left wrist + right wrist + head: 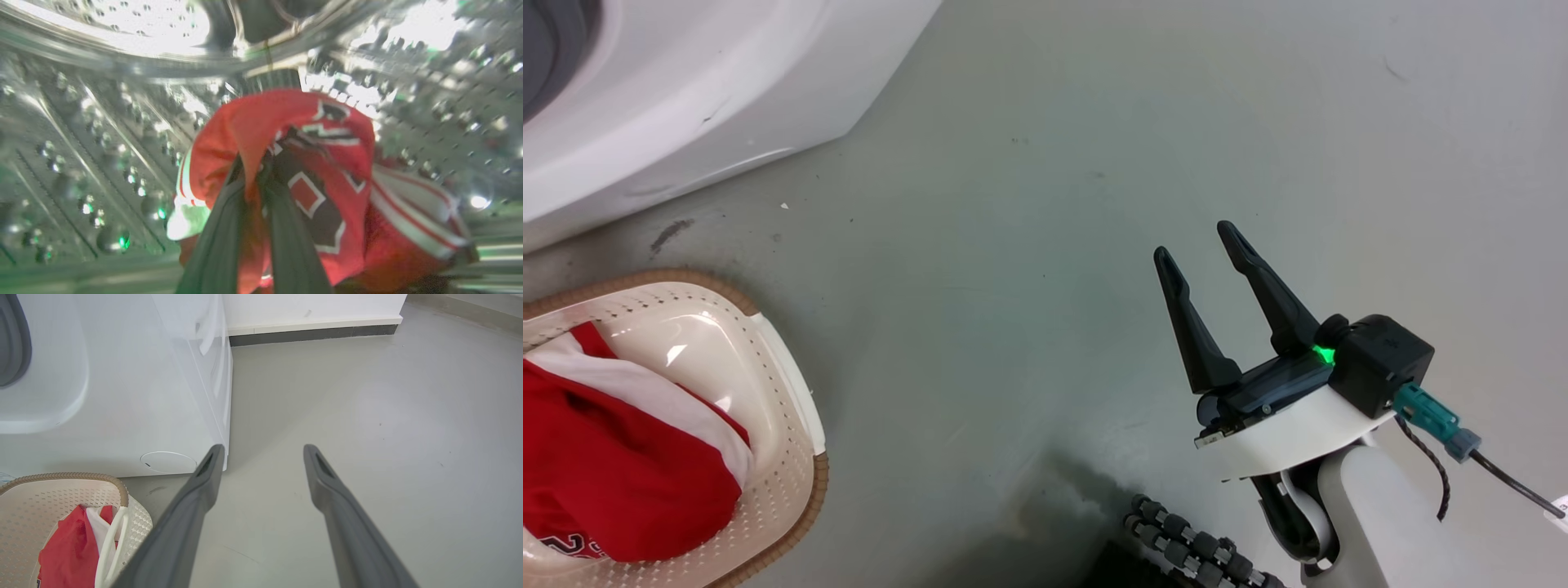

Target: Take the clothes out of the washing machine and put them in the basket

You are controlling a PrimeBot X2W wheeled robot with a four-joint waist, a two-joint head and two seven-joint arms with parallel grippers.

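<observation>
The clothes (327, 196) are in two places. The left wrist view looks into a shiny steel drum (102, 155) dotted with holes. There a bunched red jersey with white stripes and black-and-white lettering sits in front of the metal. The left gripper (252, 167) has both fingers pressed together on a fold of that red cloth. The picture is blurred, and I cannot tell whether the bundle is one garment or more.

The head view gives the outside: one white washing machine (686, 90) at the upper left and one basket (784, 441) on the grey floor (1013, 245) near its front. The right gripper (1195, 242) is well apart to the right over bare floor, its two fingers spread wide with nothing between them. In the basket lies one red piece with a white band and a scrap of lettering at its lower edge.

The right wrist view adds the machine's front with a round cover (168, 462) low down, and a dark skirting strip (310, 332) along the wall behind. The basket with its red and white cloth is at the lower left.
</observation>
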